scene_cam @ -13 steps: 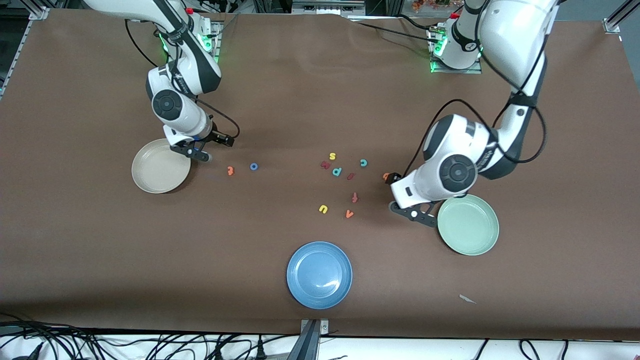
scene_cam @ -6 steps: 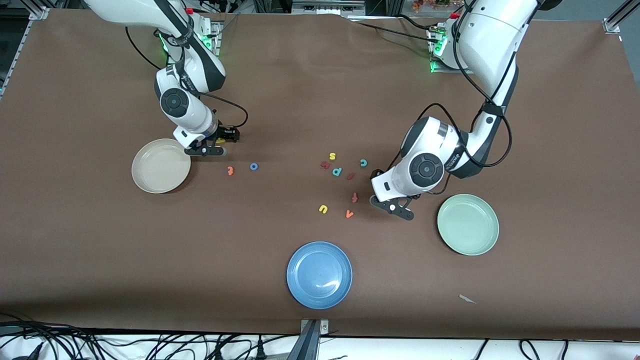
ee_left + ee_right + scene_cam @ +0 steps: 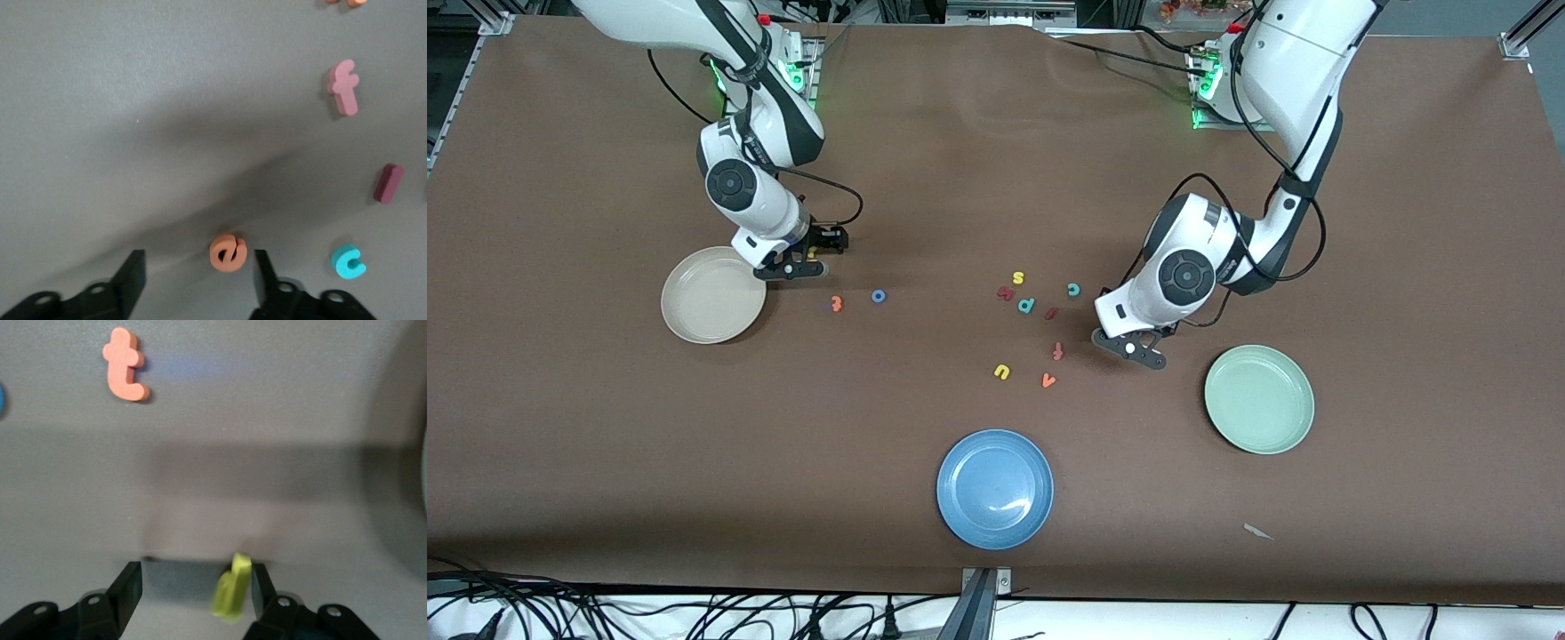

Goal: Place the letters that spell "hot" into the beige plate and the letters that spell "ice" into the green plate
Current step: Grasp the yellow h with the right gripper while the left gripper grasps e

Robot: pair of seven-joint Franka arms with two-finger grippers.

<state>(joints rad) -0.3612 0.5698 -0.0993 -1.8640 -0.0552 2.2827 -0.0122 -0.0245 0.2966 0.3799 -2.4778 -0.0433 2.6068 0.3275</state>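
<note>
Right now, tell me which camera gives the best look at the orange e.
The left wrist view: the orange e lies on the table between the left gripper's open jaws, its shape plain. In the front view the left arm covers it. The right wrist view does not show it.

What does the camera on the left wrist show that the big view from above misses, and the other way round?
Only the left wrist view shows the orange e lying between the open fingers of the left gripper; from above, the arm hides it.

Of the two, only the front view shows the beige plate, the green plate, the blue plate, the blue o and the right gripper.

Both show the teal c, the dark red i and the f.
</note>
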